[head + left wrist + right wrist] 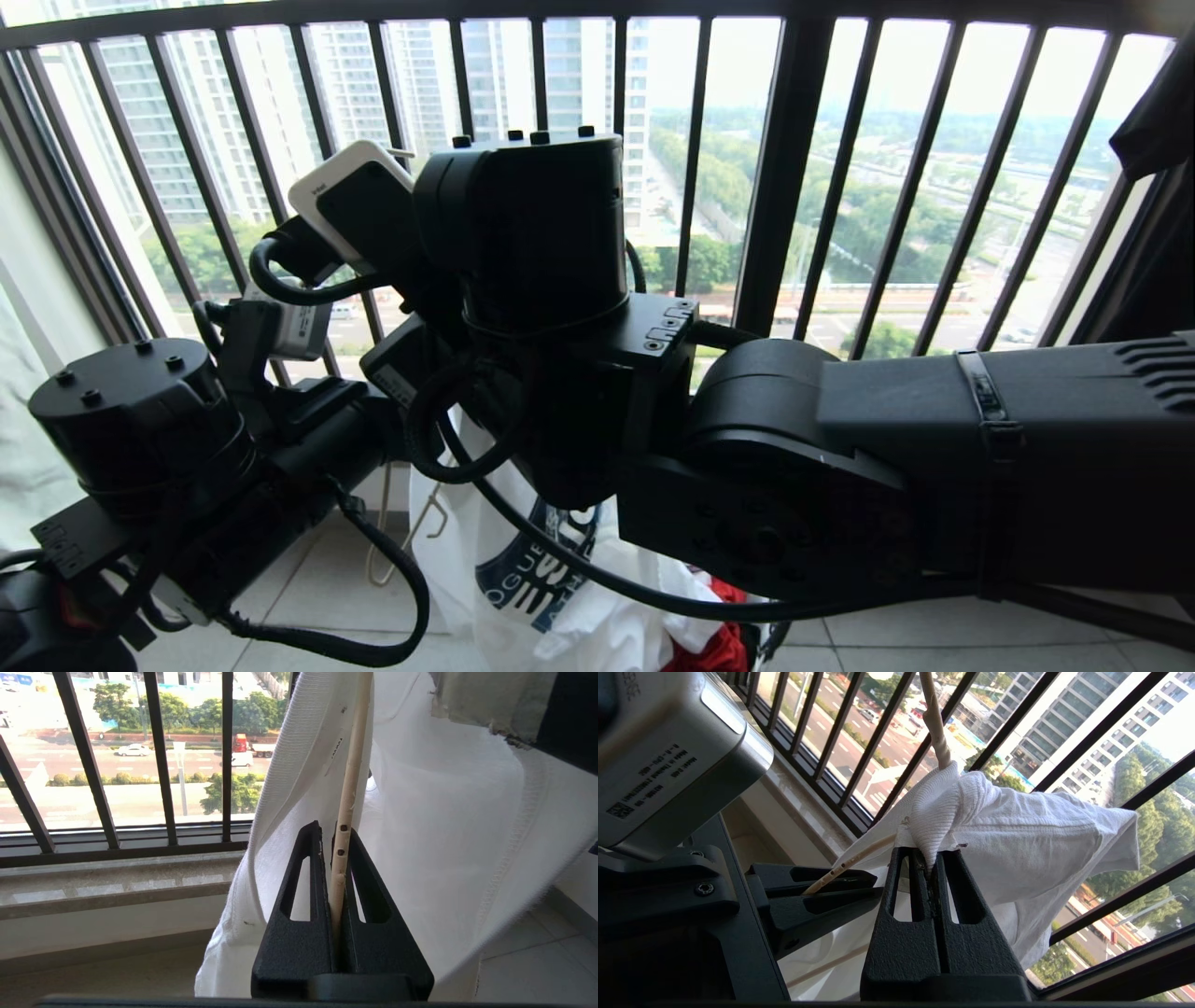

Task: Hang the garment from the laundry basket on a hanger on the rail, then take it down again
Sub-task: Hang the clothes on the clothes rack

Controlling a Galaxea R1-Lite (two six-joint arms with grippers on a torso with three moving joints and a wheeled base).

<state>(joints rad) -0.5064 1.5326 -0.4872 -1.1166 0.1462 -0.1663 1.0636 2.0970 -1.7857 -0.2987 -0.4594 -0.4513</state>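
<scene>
Fingers (299, 877) of the left gripper (334, 872) are pinched on the hanger (348, 788), its beige rod running straight out between them and on under the cloth. Just beside it, the right gripper (931, 868) is clamped on the ribbed collar of the T-shirt (1041, 830), bunched where the hook stem comes up. My read: the collar must slide along that rod, and the right gripper is nearer for it.

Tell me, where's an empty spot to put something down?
Bare floor tiles lie left of the hanging T-shirt, below the window railing. It is crowded where both arms cross, and by the red cloth under the shirt.
</scene>
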